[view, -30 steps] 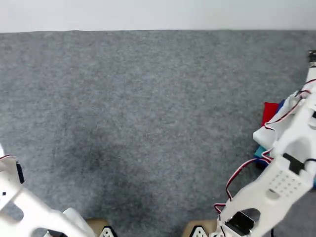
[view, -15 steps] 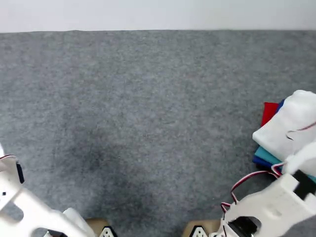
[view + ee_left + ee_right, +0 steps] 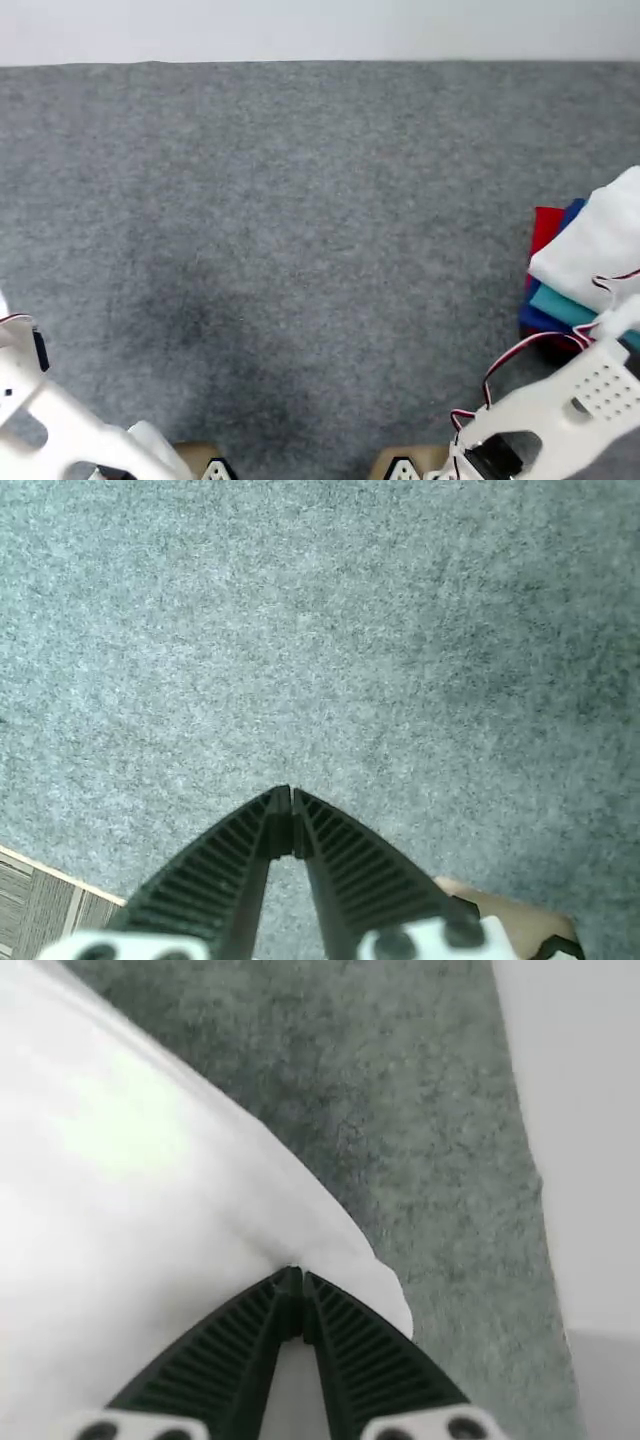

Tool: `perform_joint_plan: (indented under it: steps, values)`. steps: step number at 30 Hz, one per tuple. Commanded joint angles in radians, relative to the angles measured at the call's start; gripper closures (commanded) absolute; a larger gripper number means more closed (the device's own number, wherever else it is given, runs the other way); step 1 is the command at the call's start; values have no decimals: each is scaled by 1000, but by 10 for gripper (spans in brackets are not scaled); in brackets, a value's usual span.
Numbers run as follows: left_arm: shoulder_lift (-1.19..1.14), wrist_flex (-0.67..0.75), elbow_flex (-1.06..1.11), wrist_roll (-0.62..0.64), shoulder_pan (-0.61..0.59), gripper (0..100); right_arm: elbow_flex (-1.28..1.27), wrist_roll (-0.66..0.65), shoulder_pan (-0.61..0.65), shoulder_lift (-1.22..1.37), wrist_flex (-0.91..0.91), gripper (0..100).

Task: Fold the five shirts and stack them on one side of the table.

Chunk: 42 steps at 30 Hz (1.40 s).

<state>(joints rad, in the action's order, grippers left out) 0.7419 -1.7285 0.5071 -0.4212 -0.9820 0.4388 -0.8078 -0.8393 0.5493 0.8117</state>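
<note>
Overhead, the grey felt table (image 3: 300, 200) runs up to a pale wall (image 3: 300, 30), and the folded stack (image 3: 575, 285) lies at its right edge, cut off by the frame. A white shirt (image 3: 600, 245) lies on top, with a teal shirt (image 3: 560, 303) and a blue shirt (image 3: 543, 322) under it, and a red shirt (image 3: 545, 225) peeks out at the far side; no more than these four layers can be told apart. The right arm (image 3: 570, 400), trailing red and white wires, crosses the stack's near corner and hides it. The left arm (image 3: 50, 420) sits at the near left corner, well away from the shirts. From the left wrist, the left pincer (image 3: 291, 825) has its jaws pressed together with nothing between them, above bare felt; a strip of wood-grain surface (image 3: 40, 905) shows past the felt's edge. From the right wrist, the right pincer (image 3: 297, 1305) is likewise closed, its tips right over the edge of the white shirt (image 3: 130, 1210). Whether any cloth is caught there is hard to make out. Grey felt and pale wall (image 3: 580, 1110) lie beyond the shirt.
</note>
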Motion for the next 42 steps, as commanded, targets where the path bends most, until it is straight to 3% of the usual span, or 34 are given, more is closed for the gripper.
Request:
perform_joint_plan:
  steps: [1, 17, 24, 28, 42]
  values:
    - [18, -9, -8, -5, -2, 995, 49, -8, 2, -151, 119, 989]
    - [20, -9, -8, -5, -2, 995, 48, -14, 13, -320, 783, 989]
    - [20, -9, -7, -8, -5, 995, -2, -18, -54, -182, 789, 989]
    - [20, -9, -4, -8, -2, 995, 34, -64, -59, -168, 898, 989]
    - [20, -8, -4, -9, -2, 995, 176, -64, 105, -432, 951, 989]
